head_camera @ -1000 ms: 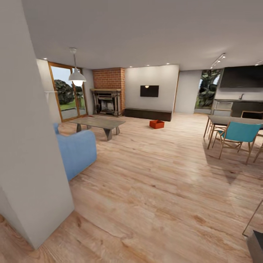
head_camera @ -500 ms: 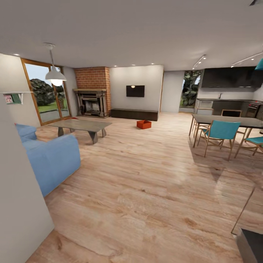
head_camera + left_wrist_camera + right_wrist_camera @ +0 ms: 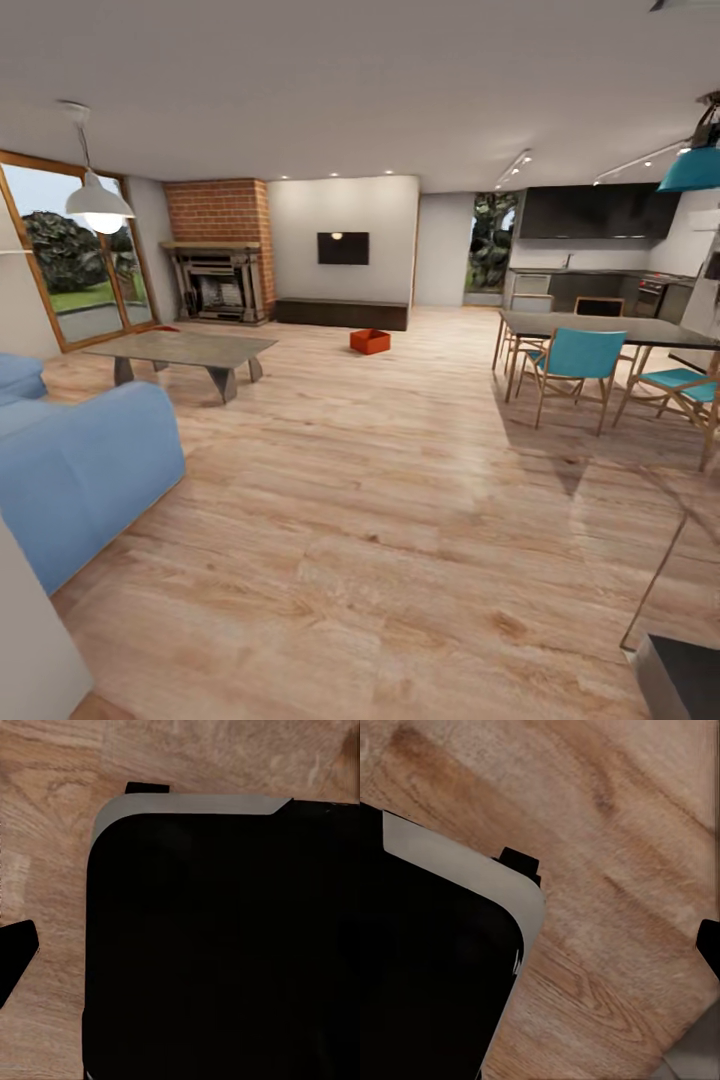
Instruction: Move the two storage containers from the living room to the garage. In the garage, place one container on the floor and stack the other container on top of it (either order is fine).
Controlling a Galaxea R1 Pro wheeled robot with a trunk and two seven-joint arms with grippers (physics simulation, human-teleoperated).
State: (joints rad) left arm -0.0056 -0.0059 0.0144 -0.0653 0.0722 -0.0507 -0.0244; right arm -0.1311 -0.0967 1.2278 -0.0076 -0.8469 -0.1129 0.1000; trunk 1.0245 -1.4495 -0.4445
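One of the storage containers [image 3: 370, 341], an orange-red open bin, sits on the light wood floor of the living room far ahead, in front of the long dark bench [image 3: 342, 314] under the wall TV [image 3: 343, 248]. A small red patch [image 3: 165, 328] lies on the floor beyond the coffee table, too small to identify. In the left wrist view one dark fingertip [image 3: 15, 960] shows beside my black base [image 3: 225, 945] over wood planks. In the right wrist view a dark tip [image 3: 709, 945] shows at the picture's edge. Nothing is between the fingers.
A blue sofa [image 3: 70, 465] stands close on the left, with a grey coffee table [image 3: 185, 352] beyond it. A dining table [image 3: 610, 332] with teal chairs [image 3: 575, 365] is on the right. A brick fireplace [image 3: 220, 250] and glass doors [image 3: 70, 260] are at the far left.
The whole head view has shifted: the white wall at the near left has slid almost out of the picture and more of the dining area shows. The container itself has not moved.
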